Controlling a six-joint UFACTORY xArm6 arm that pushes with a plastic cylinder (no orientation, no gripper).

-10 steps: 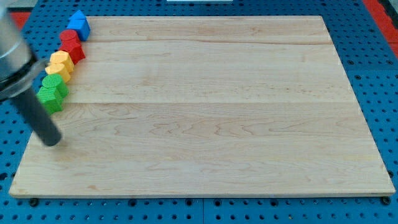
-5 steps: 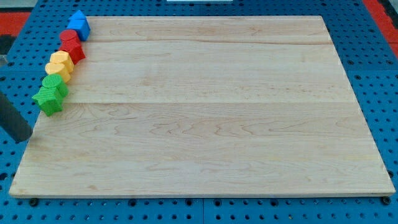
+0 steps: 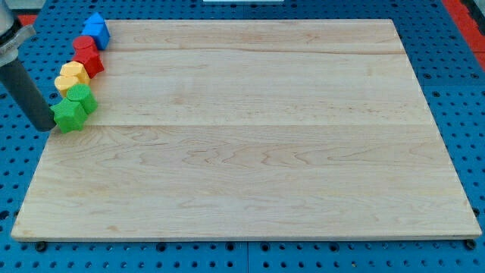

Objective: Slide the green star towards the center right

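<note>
Four block groups lined the counter's (image 3: pixel 250 136) left edge: a blue block (image 3: pixel 96 29) at the top, then red (image 3: pixel 88 54), yellow (image 3: pixel 73 77), and the green star (image 3: pixel 69 114) beside a second green block (image 3: pixel 82 98). My tip (image 3: pixel 45 127) touched the star's left side, at the board's edge. No claw existed to judge, and no writing was legible.

The board (image 3: pixel 250 136) is pale wood, smooth and matt, with fine grain running across its joined planks. Around it the blue base (image 3: pixel 462 91) looks like hard perforated sheet. The green star (image 3: pixel 70 114), the yellow block (image 3: pixel 73 76), red block (image 3: pixel 88 53) and blue block (image 3: pixel 96 29) look like matt plastic. My tip (image 3: pixel 47 127) ends a dark, dull rod.
</note>
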